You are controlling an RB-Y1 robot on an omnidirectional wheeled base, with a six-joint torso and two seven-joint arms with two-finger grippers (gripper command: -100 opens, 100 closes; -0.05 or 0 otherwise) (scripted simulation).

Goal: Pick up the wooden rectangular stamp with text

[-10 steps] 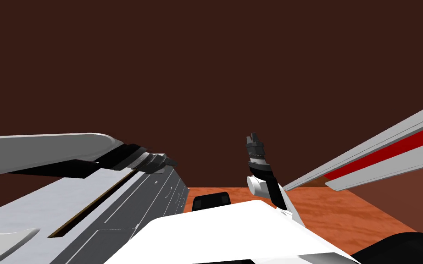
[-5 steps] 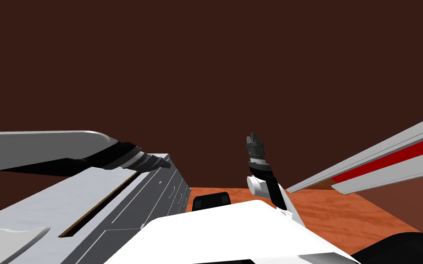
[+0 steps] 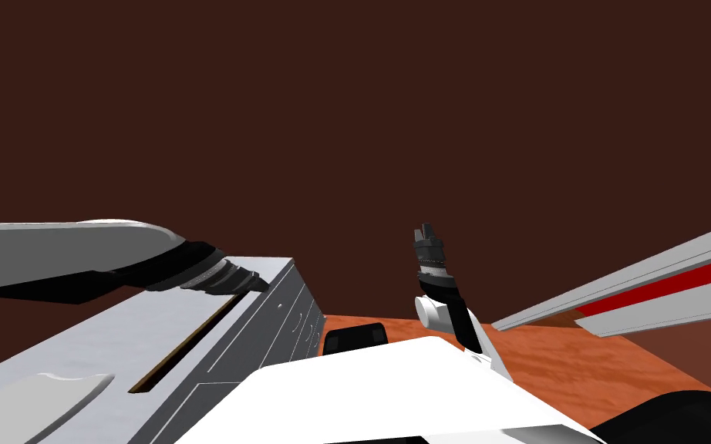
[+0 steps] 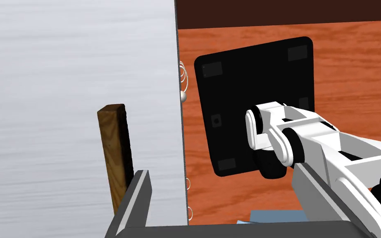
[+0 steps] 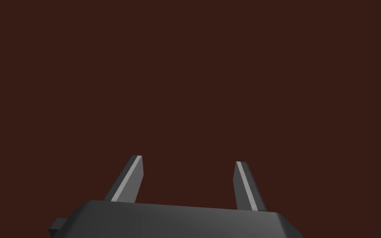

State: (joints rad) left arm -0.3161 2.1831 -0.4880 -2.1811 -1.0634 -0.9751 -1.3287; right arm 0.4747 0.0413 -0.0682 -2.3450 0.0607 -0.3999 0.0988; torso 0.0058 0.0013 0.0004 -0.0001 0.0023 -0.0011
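**Left hand is next to the stamp, not around it yet**

Head view: the left gripper (image 3: pixel 257 281) reaches in from the left of the frame over a pale grey cabinet top (image 3: pixel 76 339) at lower left. A thin brown strip lies on that top just below the gripper, and I reckon that's the wooden stamp (image 3: pixel 184 343). The right gripper (image 3: pixel 426 235) sticks up in the middle of the frame, well apart from all that. I can't read its fingers from here.

Left wrist view: way clearer. The wooden stamp (image 4: pixel 114 153) is a long narrow block on the cabinet top (image 4: pixel 61 103), near its edge, with the orange floor (image 4: pixel 351 62) beyond. The left gripper (image 4: pixel 220 169) has its fingers spread wide. The stamp sits just outside one finger, not between the two.

Right wrist view: the right gripper (image 5: pixel 188 160) has its fingers spread and holds nothing.

I'd call this the approach step, with no grasp so far. The next move needs a sideways shift of the hand until the stamp is between the blades, then a squeeze across its narrow width.
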